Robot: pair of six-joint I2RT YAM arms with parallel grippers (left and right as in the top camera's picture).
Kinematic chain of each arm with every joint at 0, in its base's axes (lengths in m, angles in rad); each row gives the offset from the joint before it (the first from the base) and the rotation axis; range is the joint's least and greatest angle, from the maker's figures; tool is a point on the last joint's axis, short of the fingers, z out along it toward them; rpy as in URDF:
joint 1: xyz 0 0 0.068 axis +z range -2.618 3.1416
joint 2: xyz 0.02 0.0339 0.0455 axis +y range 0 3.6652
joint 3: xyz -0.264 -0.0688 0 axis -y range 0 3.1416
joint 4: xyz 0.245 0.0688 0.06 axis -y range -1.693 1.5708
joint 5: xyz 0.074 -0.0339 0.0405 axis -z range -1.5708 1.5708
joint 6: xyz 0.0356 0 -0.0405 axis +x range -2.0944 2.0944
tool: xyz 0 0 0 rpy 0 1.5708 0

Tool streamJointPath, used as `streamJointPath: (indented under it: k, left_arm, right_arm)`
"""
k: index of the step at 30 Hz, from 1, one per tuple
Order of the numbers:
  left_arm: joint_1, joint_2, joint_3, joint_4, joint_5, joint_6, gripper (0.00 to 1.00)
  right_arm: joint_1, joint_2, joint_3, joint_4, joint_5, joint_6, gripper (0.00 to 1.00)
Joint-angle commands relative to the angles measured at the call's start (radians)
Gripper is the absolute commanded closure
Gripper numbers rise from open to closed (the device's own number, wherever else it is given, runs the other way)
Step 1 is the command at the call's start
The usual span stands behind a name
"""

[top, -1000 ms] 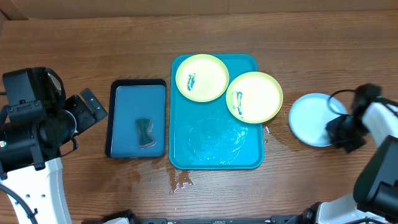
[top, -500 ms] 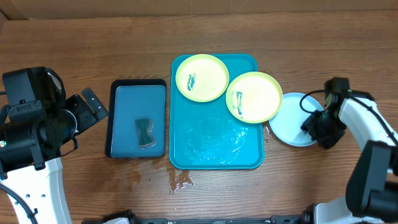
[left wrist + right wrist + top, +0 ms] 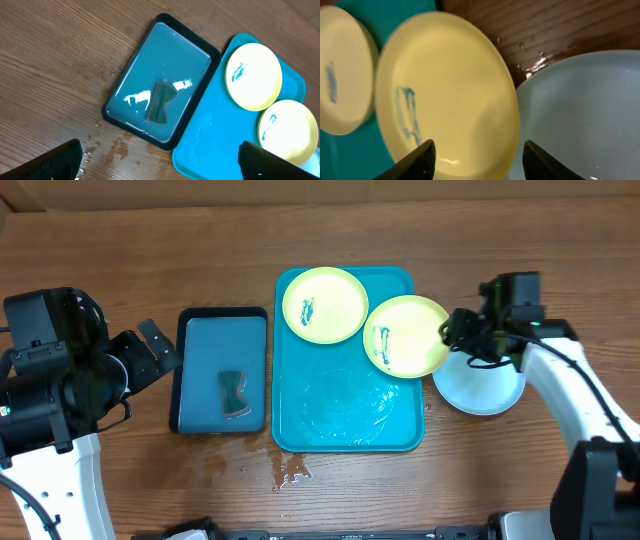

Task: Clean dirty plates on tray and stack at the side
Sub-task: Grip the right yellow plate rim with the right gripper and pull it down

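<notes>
The overhead view looks straight down on the whole worktop [image 3: 130, 250]. The left wrist view looks down from high on the left, askew, over the black tray [image 3: 175, 55] and teal tray [image 3: 205, 135]. The right wrist view sits close above the right plate [image 3: 445, 85]. All three views share it and the left plate [image 3: 324, 304].

small black-rimmed tray [image 3: 215, 345] of shallow water, dark teal sponge [image 3: 233, 393] lying in it (kinda hourglass-shaped), wet splotches [image 3: 293, 472] on the wooden table [image 3: 150, 240]

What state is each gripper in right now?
Left gripper: open, empty.
Right gripper: open, empty, over a plate.
</notes>
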Motion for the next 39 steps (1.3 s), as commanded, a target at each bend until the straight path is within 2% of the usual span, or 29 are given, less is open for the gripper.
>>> streamJointPath:
  k: [1,4,6,7,13,15,19,23,28,33,36,39]
  left_arm:
    - [0.003,0.005,0.019,-0.013,0.029,-0.014,0.0]
    - [0.003,0.005,0.019,-0.016,0.034,-0.013,0.0]
    - [0.003,0.005,0.019,-0.016,0.034,-0.004,0.0]
    - [0.003,0.005,0.019,-0.015,0.034,0.002,0.0]
    - [0.003,0.005,0.019,-0.015,0.034,0.002,0.0]
    - [0.003,0.005,0.019,-0.015,0.057,0.045,0.0]
    - [0.003,0.005,0.019,-0.015,0.106,0.103,0.0]
    - [0.003,0.005,0.019,-0.014,0.121,0.103,0.0]
    - [-0.01,0.005,0.019,-0.021,0.151,0.107,0.02]
    - [-0.05,0.005,0.018,-0.029,0.149,0.122,0.05]
    - [-0.074,0.005,0.018,-0.028,0.116,0.129,0.06]
    - [-0.11,0.006,0.011,-0.021,0.067,0.129,0.05]
  right_arm:
    - [0.041,0.095,-0.024,0.023,0.187,0.05,0.49]
    - [0.043,0.124,-0.024,0.037,0.185,0.051,0.68]
    - [0.043,0.119,-0.019,0.025,0.177,0.052,0.94]
    - [0.042,0.111,-0.009,0.003,0.167,0.052,0.96]
    - [0.042,-0.022,0.088,-0.171,0.162,0.052,0.96]
    - [0.042,-0.082,0.116,-0.228,0.147,0.051,0.96]
    - [0.05,-0.173,0.121,-0.308,0.0,0.029,0.96]
    - [0.107,-0.161,0.096,-0.357,-0.098,-0.008,0.96]
    - [0.257,-0.104,-0.048,-0.23,-0.081,0.002,0.96]
    - [0.37,-0.023,-0.116,-0.074,0.181,0.261,0.96]
    - [0.375,-0.008,-0.116,-0.032,0.149,0.292,0.96]
    - [0.375,-0.01,-0.107,-0.029,0.074,0.28,0.74]
